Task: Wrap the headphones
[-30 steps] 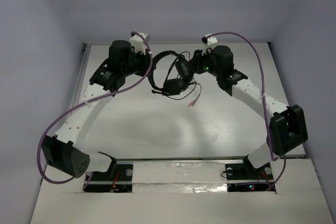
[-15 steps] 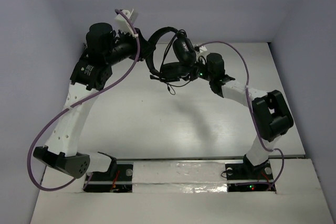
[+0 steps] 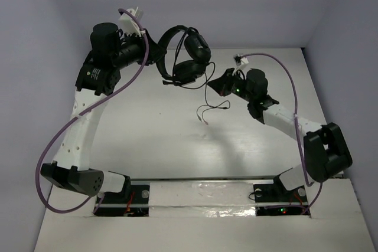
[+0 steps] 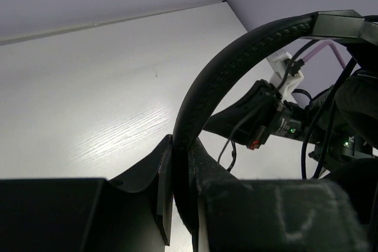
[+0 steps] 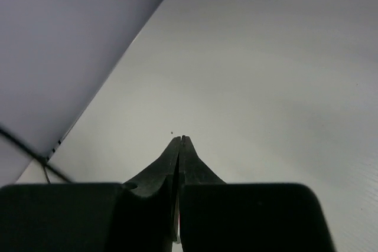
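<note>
The black headphones (image 3: 188, 70) hang in the air at the back of the table. My left gripper (image 3: 159, 57) is shut on their curved headband (image 4: 236, 63), which runs up between the jaws in the left wrist view (image 4: 180, 146). The two earcups hang right of it. The thin black cable (image 3: 206, 95) drops from the lower earcup and ends in loose loops over the table. My right gripper (image 3: 220, 87) is shut just right of the hanging cable. In the right wrist view (image 5: 180, 140) its jaws meet with nothing clearly between them. A strand of cable (image 5: 23, 146) crosses that view's lower left.
Purple robot cables (image 3: 65, 134) loop beside both arms. The white table (image 3: 177, 140) is bounded by grey-lilac walls at the back and sides. A metal rail (image 3: 201, 179) runs along the near edge between the arm bases.
My left arm has lifted the headphones higher and further back. My right gripper has come clear of the earcups. The cable now hangs lower in loose loops.
</note>
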### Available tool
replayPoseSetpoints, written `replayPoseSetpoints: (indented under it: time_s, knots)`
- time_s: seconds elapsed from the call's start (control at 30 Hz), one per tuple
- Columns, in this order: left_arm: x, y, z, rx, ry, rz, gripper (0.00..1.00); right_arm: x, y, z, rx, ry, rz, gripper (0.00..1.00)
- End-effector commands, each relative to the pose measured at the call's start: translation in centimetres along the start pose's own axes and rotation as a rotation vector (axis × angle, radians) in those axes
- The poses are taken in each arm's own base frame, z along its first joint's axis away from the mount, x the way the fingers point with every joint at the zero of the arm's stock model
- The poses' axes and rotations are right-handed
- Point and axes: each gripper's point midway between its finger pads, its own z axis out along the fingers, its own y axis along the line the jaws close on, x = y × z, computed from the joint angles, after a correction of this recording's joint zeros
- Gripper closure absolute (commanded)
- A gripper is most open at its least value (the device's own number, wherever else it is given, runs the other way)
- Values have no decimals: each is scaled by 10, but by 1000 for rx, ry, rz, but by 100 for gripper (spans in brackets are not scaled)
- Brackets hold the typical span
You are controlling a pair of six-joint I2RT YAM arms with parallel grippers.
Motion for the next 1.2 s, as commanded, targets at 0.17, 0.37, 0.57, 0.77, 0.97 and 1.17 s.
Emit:
replayPoseSetpoints:
  time_s: [0.17, 0.37, 0.57, 0.77, 0.97, 1.17]
  knots:
    - [-46, -35, -17, 110, -150, 9, 100, -40, 11, -42, 119, -135, 82, 71]
    - [-54, -34, -23, 77, -198, -4, 100, -75, 25, -81, 192, -238, 72, 42]
    - [-63, -36, -25, 75, -221, -2, 100, -54, 48, -81, 17, -207, 56, 100]
    - [-81, -51, -30, 120, -242, 8, 100, -41, 26, -49, 11, -199, -6, 51]
    - [-84, -63, -32, 176, -226, 10, 100, -65, 9, -10, 61, -121, 117, 33]
    - [-73, -63, -27, 203, -193, -3, 100, -16, 14, -7, -84, 41, -141, 32]
